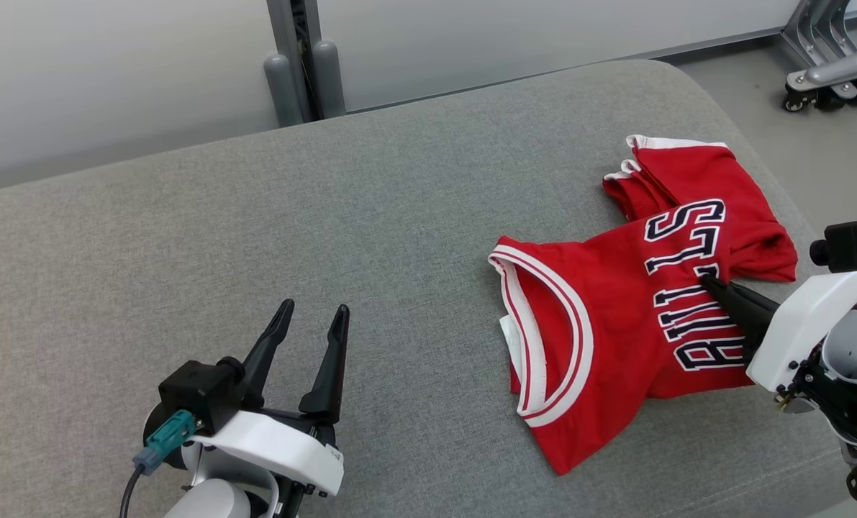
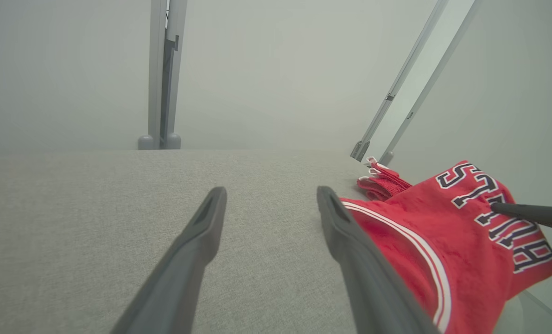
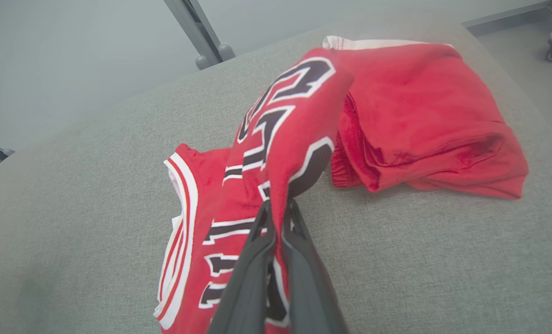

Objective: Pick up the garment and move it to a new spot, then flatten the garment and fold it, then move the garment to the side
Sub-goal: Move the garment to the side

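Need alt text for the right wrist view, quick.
The right claw is shut on a raised fold of the red jersey, pinching it at the lettering. The rest lies crumpled on the grey cushion, white-trimmed neckline at left.

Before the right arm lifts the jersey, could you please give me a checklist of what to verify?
1. The right pincer is shut on the jersey: ok, the fabric is pinched at the lettering.
2. The grip takes both layers: cannot tell.
3. The left pincer is open and empty: ok.
4. The cushion has bare room for a new spot: ok, grey surface lies free around the left pincer.
5. The jersey lies flat: not ok, it is raised in a fold by the right pincer.
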Tool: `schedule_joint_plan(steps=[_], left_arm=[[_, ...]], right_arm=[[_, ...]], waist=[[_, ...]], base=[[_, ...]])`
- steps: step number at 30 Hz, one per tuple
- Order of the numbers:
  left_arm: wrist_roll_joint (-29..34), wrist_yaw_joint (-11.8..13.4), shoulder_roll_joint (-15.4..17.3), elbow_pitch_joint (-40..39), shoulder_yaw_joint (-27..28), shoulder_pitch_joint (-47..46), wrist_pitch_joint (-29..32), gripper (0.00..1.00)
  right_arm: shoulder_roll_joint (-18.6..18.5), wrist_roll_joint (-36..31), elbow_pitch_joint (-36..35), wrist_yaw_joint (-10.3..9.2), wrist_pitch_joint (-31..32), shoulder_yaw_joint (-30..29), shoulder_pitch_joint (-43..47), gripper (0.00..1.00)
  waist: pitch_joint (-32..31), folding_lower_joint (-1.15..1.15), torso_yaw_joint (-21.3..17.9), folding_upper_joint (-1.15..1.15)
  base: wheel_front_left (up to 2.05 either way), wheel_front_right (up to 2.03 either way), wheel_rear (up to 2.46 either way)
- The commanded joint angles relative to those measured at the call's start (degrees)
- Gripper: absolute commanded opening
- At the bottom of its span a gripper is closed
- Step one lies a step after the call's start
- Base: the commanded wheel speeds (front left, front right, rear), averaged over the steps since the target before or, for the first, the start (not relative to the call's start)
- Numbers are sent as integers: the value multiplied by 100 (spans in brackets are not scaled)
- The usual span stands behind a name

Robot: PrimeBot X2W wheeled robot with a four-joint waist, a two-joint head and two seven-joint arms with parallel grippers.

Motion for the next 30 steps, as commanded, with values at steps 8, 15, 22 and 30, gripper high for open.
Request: schedule_joint_plan(steps=[8, 15, 22, 30], left_arm=[[46, 63, 96, -23, 34, -112, 31, 100], [14, 66, 84, -27, 44, -117, 0, 100], [-3, 52, 68, -44, 50, -133, -26, 100], [-3, 70, 107, -73, 63, -142, -40, 100]], right_arm=[[105, -94, -70, 1, 23, -57, -224, 0], [108, -276, -91, 1, 158, -66, -757, 0], [-56, -501, 9, 1, 422, -148, -1326, 0], [-302, -768, 233, 1, 618, -416, -1565, 0]], waist=[[103, 0, 84, 0], [113, 0, 224, 0], [171, 0, 351, 0], [244, 0, 430, 0]], base=[[0, 0, 0], [0, 0, 0], [0, 0, 0], [0, 0, 0]])
